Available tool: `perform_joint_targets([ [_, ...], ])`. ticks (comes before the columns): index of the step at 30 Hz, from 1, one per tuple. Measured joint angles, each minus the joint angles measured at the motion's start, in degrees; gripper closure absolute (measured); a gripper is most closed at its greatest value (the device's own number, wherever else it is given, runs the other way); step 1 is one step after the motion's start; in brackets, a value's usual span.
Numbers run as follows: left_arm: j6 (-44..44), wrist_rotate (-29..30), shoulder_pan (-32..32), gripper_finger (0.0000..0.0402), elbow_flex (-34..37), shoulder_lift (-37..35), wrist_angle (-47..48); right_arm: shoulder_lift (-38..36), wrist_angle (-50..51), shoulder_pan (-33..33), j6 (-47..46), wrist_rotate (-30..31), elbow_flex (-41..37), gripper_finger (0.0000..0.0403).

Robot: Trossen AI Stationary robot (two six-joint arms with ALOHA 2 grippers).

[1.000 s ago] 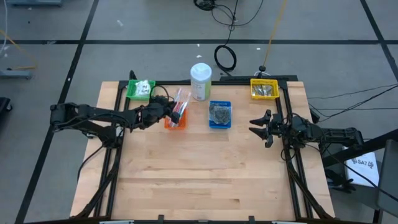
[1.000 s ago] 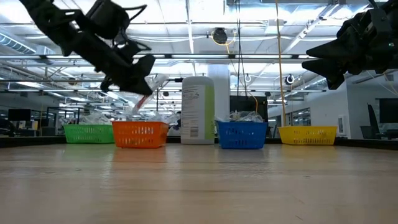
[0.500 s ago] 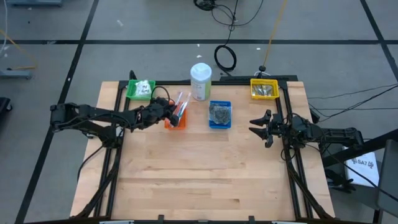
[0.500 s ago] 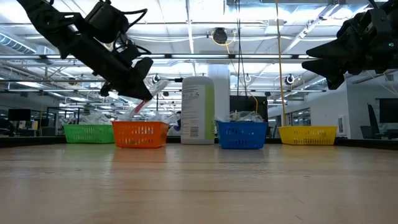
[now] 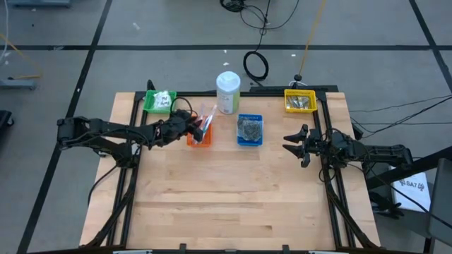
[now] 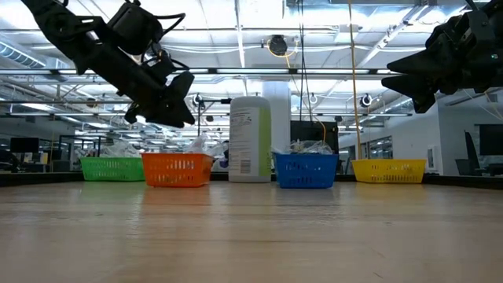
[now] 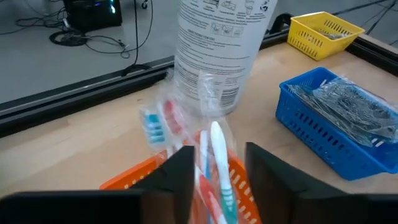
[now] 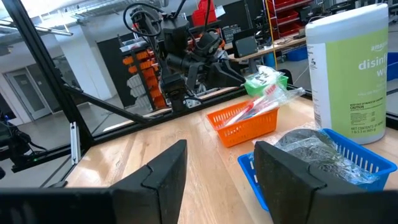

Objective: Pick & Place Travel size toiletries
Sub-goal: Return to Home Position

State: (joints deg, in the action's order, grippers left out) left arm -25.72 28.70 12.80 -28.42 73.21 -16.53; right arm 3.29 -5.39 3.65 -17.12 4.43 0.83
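High view: left gripper [image 5: 191, 128] hangs just over the orange bin [image 5: 200, 139], which sits between the far-left corner of the desk [image 5: 226, 201] and its middle. Left wrist view shows its jaws parted with nothing in them. The wrapped toothbrushes [image 5: 206, 116] stand tilted in the orange bin, leaning toward the white bottle [image 5: 228, 92]. Right gripper [image 5: 293, 145] hangs above the desk's right edge, jaws spread wide and empty, well apart from the bins.

Sorting state:
- green bin [image 5: 159, 101], far-left corner: white wad plus clear sachets
- blue bin [image 5: 250, 131], just beside the orange one: dark grey pieces in clear wrap
- yellow bin [image 5: 299, 101], far-right corner: silvery items, too small to tell more

Every toiletry I can see sits in a bin.

Judgement: pick-and-place looks done. What's left is parking the left arm, lifting off without snagging the toothbrush wrappers. Right arm looks parked already.
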Motion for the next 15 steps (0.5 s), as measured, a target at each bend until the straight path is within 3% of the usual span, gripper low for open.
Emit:
perform_joint_targets([
  [8,-0.3,-1.0,0.1,0.0161,0.0,0.0,-0.2,0.0,0.0,0.0,0.0,0.0,0.0,0.0227],
  [15,-1.4,-15.6,0.0,0.0125,0.0,-6.1,-3.0,0.0,0.0,0.0,0.0,0.0,0.0,0.0226],
])
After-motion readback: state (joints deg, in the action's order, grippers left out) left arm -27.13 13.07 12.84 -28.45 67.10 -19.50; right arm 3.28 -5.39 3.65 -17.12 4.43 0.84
